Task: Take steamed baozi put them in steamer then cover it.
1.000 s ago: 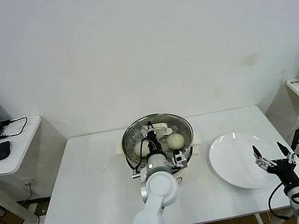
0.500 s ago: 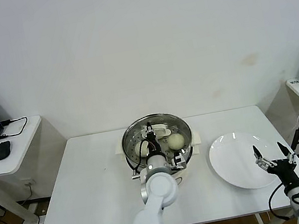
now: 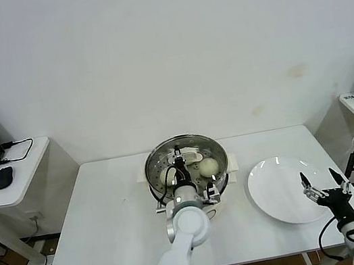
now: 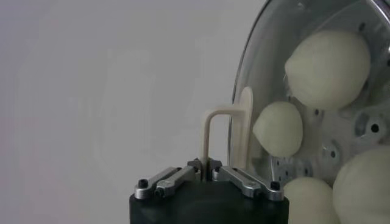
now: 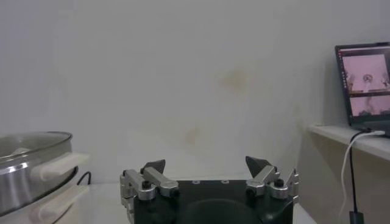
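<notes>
Four baozi [image 4: 329, 67] sit in the steamer [image 3: 216, 149] under the cover [image 4: 259, 67]; my left gripper [image 4: 206, 165] pinches its handle [image 4: 214, 131] (right gripper [image 3: 324, 187] spread beside the plate [image 3: 276, 190]). If I retreat before releasing, the lid may drag off
</notes>
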Robot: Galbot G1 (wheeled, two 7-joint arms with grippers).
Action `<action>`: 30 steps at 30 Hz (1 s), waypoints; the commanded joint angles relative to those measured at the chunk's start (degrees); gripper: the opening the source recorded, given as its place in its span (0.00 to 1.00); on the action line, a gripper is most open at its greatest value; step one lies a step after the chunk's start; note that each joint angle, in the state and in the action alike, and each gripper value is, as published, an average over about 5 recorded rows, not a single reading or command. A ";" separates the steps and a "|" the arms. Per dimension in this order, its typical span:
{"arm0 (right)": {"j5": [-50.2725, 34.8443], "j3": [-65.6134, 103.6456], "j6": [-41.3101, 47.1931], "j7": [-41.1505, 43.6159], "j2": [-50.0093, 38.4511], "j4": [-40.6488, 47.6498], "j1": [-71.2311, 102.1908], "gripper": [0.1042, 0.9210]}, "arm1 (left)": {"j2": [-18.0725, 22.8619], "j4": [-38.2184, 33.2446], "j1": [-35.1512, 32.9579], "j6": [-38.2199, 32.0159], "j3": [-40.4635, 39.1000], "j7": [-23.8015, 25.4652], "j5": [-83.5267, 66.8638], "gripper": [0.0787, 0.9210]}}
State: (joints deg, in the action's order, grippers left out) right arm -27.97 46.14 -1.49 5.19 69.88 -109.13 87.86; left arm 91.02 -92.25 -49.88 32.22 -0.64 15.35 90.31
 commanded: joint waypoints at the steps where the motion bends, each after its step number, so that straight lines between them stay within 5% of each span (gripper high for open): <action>1: -0.04 0.03 0.09 0.02 -0.03 -0.06 -0.10 0.88 | -0.56 -1.40 -0.43 -0.54 -0.25 1.13 0.26 0.14; 21: 0.10 0.10 0.27 0.00 -0.06 -0.03 0.06 0.88 | -3.33 -14.51 -3.29 0.69 -1.84 6.92 -0.83 0.82; 30: -0.29 -0.13 1.65 -0.43 -1.11 -1.13 1.17 0.88 | -7.19 -23.92 -10.47 0.42 0.81 7.48 -3.54 0.88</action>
State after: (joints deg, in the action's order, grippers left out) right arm -27.88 46.27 -0.78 5.10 69.27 -109.32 88.49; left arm 86.74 -106.19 -54.45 32.97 -2.06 22.14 88.76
